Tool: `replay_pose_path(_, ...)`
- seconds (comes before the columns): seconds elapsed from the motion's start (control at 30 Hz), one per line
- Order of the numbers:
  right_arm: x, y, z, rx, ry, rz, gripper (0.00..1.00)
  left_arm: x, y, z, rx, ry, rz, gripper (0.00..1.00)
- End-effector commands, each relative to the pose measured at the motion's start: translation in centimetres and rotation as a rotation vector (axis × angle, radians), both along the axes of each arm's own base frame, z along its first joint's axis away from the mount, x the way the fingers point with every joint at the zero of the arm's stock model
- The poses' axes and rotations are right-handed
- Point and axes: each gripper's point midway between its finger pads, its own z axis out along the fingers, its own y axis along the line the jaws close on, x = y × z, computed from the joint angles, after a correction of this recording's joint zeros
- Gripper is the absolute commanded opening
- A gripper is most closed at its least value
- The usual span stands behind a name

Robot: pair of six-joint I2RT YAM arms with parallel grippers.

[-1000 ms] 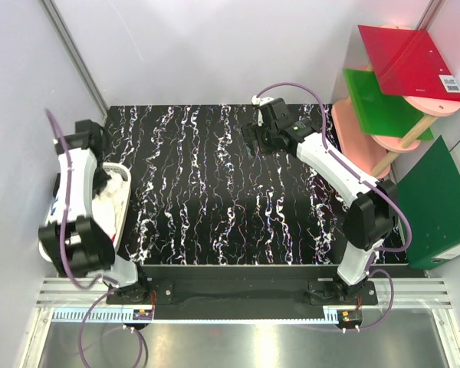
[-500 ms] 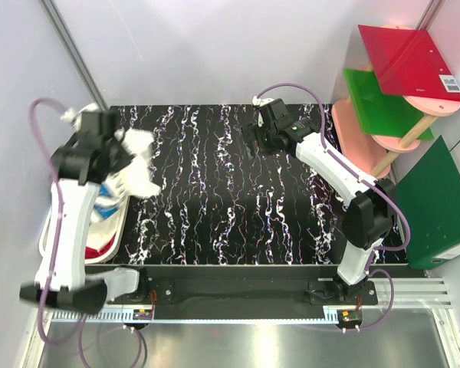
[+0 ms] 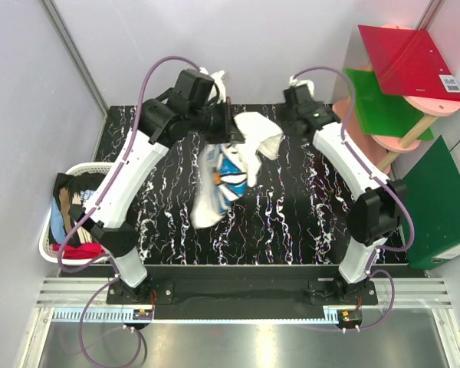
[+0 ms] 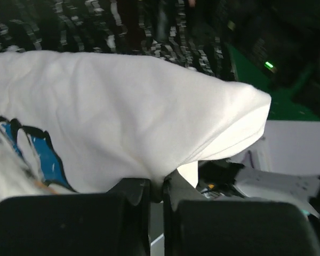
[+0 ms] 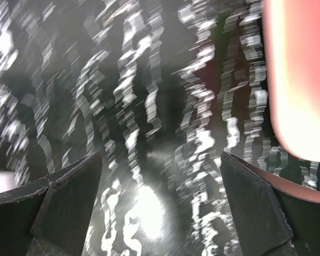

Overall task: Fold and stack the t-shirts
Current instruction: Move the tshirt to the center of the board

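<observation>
Finds left jaws pinched shut on white blue-printed t-shirt point(image 3: 224, 178), cloth hanging below them, above counter point(image 3: 291, 222). Finds right jaws spread wide, holding nothing, near cloth's upper fold.

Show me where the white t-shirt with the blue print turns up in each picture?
Top external: the white t-shirt dangles over mid-table, upper centre.
Left wrist: it fills the left and middle, pinched by the left gripper at the bottom.
Right wrist: not clearly in it.
Shared landmark: the black white-streaked table.
</observation>
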Motion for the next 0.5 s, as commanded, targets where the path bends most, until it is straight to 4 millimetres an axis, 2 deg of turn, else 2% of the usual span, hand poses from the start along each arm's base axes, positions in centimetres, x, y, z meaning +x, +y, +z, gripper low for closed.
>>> replay_pose_path(0.0, 1.4, -4.0, 6.7, -0.005, -0.17, -0.127, 1.0, -2.9, -3.0, 10.2, -0.276, -0.162, -0.173, 0.0)
replay_pose_path(0.13, 1.5, -4.5, 10.3, 0.0, -0.276, -0.121, 1.0, -3.9, -3.9, 12.7, -0.369, -0.187, -0.235, 0.0)
replay_pose_path(0.17, 1.2, -4.5, 12.0, 0.019, -0.323, -0.114, 1.0, -4.2, -4.1, 12.6, -0.377, -0.179, -0.253, 0.0)
replay_pose_path(0.2, 1.1, -4.5, 12.7, 0.027, -0.348, -0.106, 1.0, -4.1, -4.0, 12.5, -0.375, -0.177, -0.247, 0.0)
replay_pose_path(0.23, 1.1, -4.4, 14.6, 0.052, -0.408, -0.1, 1.0, -4.4, -3.5, 12.9, -0.379, -0.198, -0.239, 0.0)
replay_pose_path(0.27, 1.0, -4.5, 15.4, 0.057, -0.432, -0.102, 1.0, -3.4, -3.3, 10.6, -0.337, -0.151, -0.201, 0.0)
replay_pose_path(0.3, 1.0, -4.6, 16.2, 0.062, -0.457, -0.103, 1.0, -3.7, -2.6, 9.9, -0.33, -0.13, -0.179, 0.0)
replay_pose_path(0.33, 1.0, -4.7, 17.1, 0.061, -0.485, -0.105, 1.0, -3.3, -2.2, 8.4, -0.311, -0.101, -0.158, 0.0)
replay_pose_path(0.37, 1.1, -4.8, 17.4, 0.056, -0.494, -0.106, 1.0, -2.3, -1.5, 3.6, -0.245, 0.003, -0.112, 0.0)
replay_pose_path(0.4, 1.1, -4.9, 18.2, 0.054, -0.51, -0.109, 1.0, -2.8, -0.5, 2.7, -0.234, 0.024, -0.083, 0.0)
replay_pose_path(0.47, 1.3, -5.6, 18.8, 0.021, -0.525, -0.125, 1.0, -2.4, 1.0, -1.0, -0.168, 0.074, -0.029, 0.0)
